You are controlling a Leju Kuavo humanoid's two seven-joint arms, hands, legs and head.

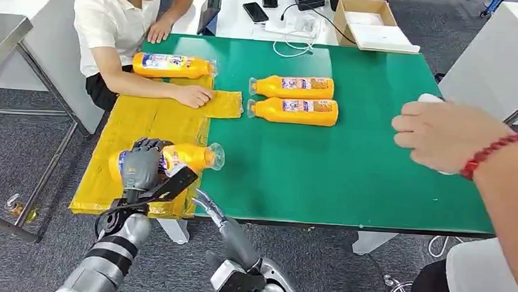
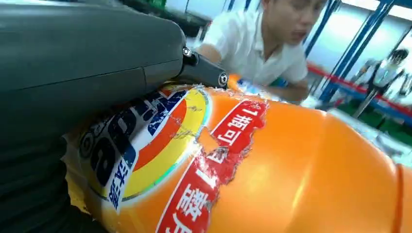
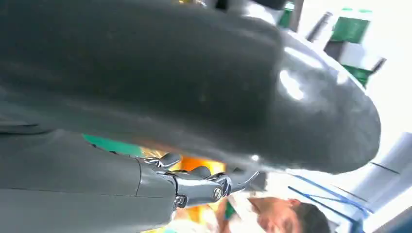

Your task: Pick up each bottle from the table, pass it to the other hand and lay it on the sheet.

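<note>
My left hand [image 1: 141, 165] grips an orange bottle [image 1: 190, 157] from above, lying sideways low over the near end of the yellow sheet [image 1: 137, 123], cap pointing right. In the left wrist view the bottle's label [image 2: 194, 160] is close up under my thumb [image 2: 87, 53]. A second bottle [image 1: 173, 66] lies at the sheet's far end. Two more bottles [image 1: 293, 87] [image 1: 295, 110] lie side by side on the green table [image 1: 349, 164]. My right hand [image 1: 207, 209] is low at the table's front edge, beside the sheet; its fingers [image 3: 199, 187] show partly and I cannot tell how they lie.
A seated person rests a hand [image 1: 193, 96] on the sheet's far part. Another person's hand with a red bracelet [image 1: 444, 135] hovers over the table's right side. A cardboard box [image 1: 373, 21], phones and cables lie on the white table behind.
</note>
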